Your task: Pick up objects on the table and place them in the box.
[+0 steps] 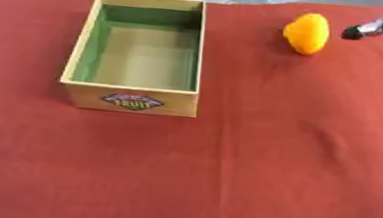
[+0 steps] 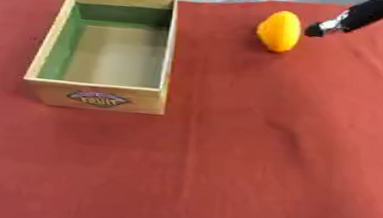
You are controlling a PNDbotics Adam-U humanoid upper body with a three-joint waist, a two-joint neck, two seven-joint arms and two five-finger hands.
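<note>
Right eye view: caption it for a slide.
Robot's right hand nears a yellow-orange fruit beside an empty wooden box on red cloth.

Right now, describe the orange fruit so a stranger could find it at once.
Start at the wooden box on the left of the red tablecloth. Look right and toward the far edge: the orange fruit lies there alone, a rounded, bright orange-yellow shape, with the right hand just beside it.

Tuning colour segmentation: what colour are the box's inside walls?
Green, over a tan floor; the box is pale wood outside. Left eye view shows it best.
</note>
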